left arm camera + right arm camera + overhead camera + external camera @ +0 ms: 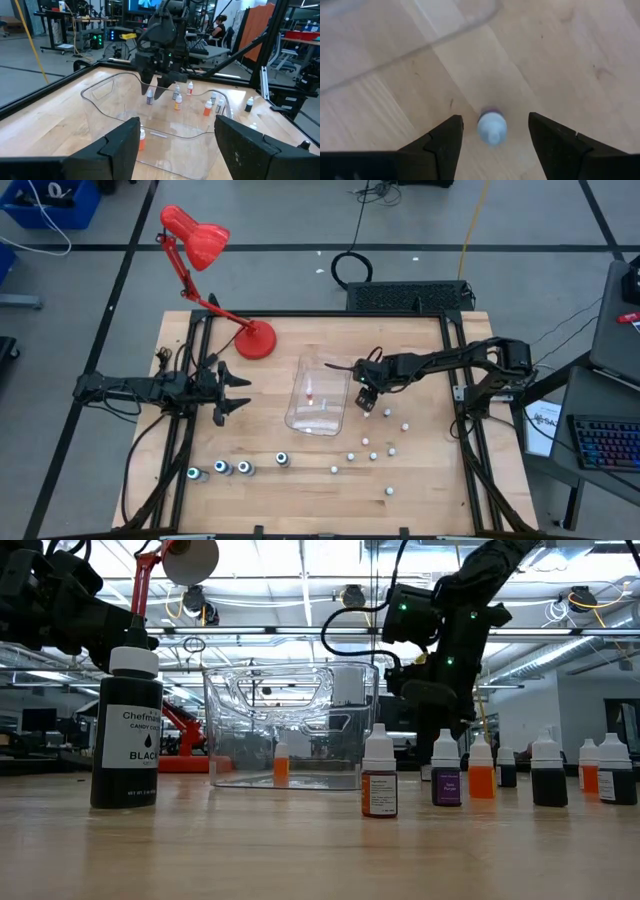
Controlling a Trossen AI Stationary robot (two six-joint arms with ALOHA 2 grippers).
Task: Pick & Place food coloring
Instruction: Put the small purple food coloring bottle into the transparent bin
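Small white-topped food coloring bottles (373,456) stand scattered on the table's right half, and several larger dark ones (220,468) stand in a row near the front left. One orange bottle (281,762) stands inside the clear tub (318,395). My right gripper (492,132) hangs open, slanting down just right of the tub. Its fingers stand on either side of one upright small bottle (492,127) without touching it. My left gripper (232,387) waits open and level at the table's left, facing the tub.
A red desk lamp (255,340) stands on its base behind the tub at the far left. A large black bottle (126,730) stands close to the low camera. Bare wood lies between the tub and the front row of bottles.
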